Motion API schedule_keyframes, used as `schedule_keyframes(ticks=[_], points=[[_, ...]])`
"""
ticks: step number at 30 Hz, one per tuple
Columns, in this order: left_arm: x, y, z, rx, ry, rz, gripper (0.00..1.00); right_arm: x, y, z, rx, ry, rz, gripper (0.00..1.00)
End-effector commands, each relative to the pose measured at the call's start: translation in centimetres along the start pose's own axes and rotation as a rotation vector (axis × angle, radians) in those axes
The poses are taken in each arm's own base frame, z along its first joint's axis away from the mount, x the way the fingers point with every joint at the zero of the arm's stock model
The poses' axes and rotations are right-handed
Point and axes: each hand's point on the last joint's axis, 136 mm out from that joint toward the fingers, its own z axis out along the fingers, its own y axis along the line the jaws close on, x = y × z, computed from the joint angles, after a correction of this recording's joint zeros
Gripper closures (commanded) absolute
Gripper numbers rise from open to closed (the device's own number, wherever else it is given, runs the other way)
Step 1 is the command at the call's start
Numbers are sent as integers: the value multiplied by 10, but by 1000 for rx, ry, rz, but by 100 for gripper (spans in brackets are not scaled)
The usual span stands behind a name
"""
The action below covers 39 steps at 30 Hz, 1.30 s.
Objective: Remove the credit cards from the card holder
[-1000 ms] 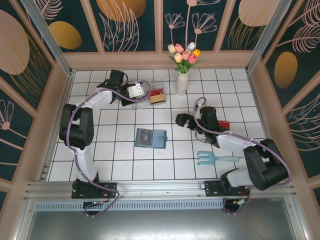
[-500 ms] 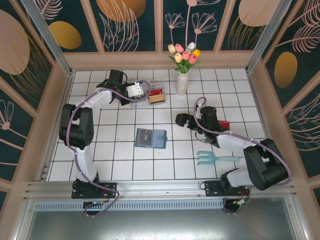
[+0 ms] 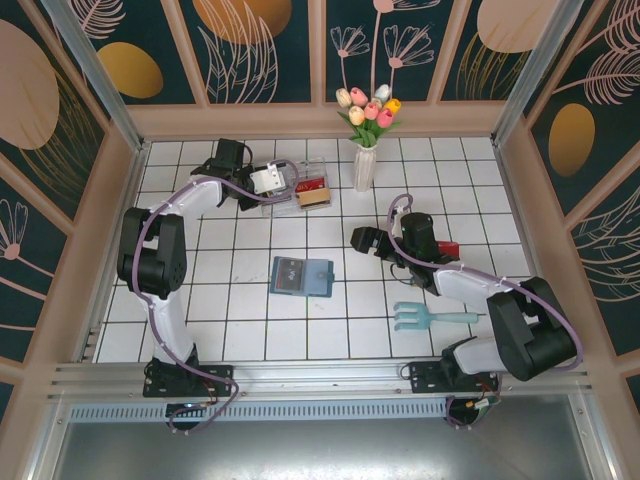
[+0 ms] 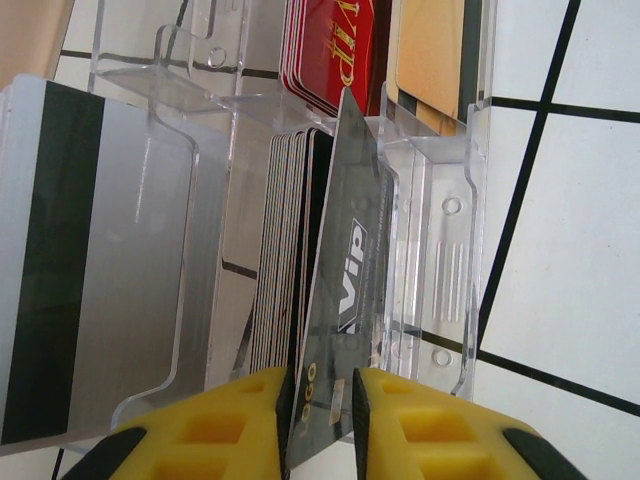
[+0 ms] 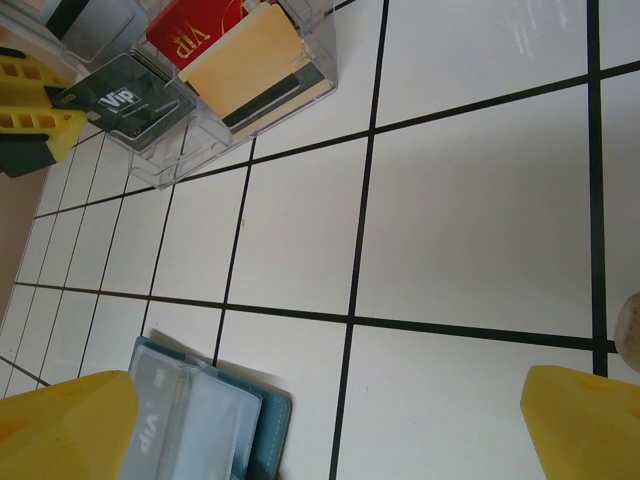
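Close to the arms, nothing had moved. The rake [image 3: 433,317] lay where it was. The holder [image 3: 302,277] lay open and flat on the tiles, with at least one card [image 5: 150,425] still tucked in it. A bit farther out, the right gripper [image 3: 358,240] stayed spread wide with nothing in it. It sat just past the holder and off to its right, not touching it. The change was far at the back. The left gripper [image 4: 320,400] had been shut tight, and now its fingers had come a little apart. A grey card [image 4: 345,270] leaned loose between them inside the tray [image 4: 450,200], beside a stack of other cards [image 4: 285,250]. That looked like one more card dropped off. The holder lay well apart from this gripper, back toward the arms, so the job did not look done yet.
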Motion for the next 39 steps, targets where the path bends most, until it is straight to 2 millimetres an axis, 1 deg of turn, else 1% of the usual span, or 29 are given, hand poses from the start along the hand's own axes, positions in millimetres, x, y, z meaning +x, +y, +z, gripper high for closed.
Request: schedule_keyframes(ticks=[1, 4, 10, 12, 15, 16, 17, 18, 21, 22, 23, 24, 25, 27, 29, 34, 35, 37, 38, 39], points=[[-21, 14, -20, -40, -68, 11, 73, -2, -1, 0, -12, -10, 10, 1], [-29, 18, -28, -54, -97, 11, 67, -1, -2, 0, -12, -7, 13, 1], [-49, 25, -48, -117, -196, -32, 61, -1, -2, 0, -14, -5, 17, 1], [-58, 32, -58, -155, -237, -88, 57, -1, -1, 0, -18, -5, 16, 1], [-67, 46, -77, -232, -295, -228, 54, -1, -1, 0, -20, -4, 15, 1], [-68, 49, -82, -258, -310, -275, 53, -1, -1, 1, -18, -5, 13, 1], [-64, 50, -82, -273, -316, -335, 52, -2, -1, 1, -18, -7, 10, 1], [-68, 54, -97, -307, -342, -378, 51, -2, -1, 1, -16, -7, 8, 1], [-62, 63, -112, -377, -376, -597, 50, -4, 7, 1, -45, -4, 7, 2], [-54, 69, -117, -425, -373, -703, 50, -6, 14, 1, -71, 3, 3, 2], [-41, 79, -126, -509, -355, -838, 51, -6, 22, 0, -94, 12, -4, 2], [-28, 85, -132, -567, -335, -963, 49, -7, 29, 0, -106, 19, -10, 2], [-16, 85, -137, -606, -297, -1063, 48, -7, 38, 0, -116, 30, -23, 2], [-7, 76, -140, -595, -263, -1153, 47, -4, 52, 0, -110, 52, -47, 2], [0, 62, -143, -583, -273, -1233, 44, 0, 62, 2, -67, 68, -57, 3], [20, 25, -154, -578, -323, -1399, 39, 26, 92, 12, -52, 142, -33, 5], [29, 11, -151, -571, -312, -1436, 38, 32, 97, 15, -34, 157, -30, 6], [41, -7, -152, -563, -303, -1505, 29, 46, 101, 21, 16, 190, -30, 7], [45, -17, -151, -546, -294, -1530, 25, 53, 105, 24, 45, 203, -40, 8], [47, -26, -149, -523, -288, -1534, 24, 60, 107, 26, 74, 218, -57, 8]])
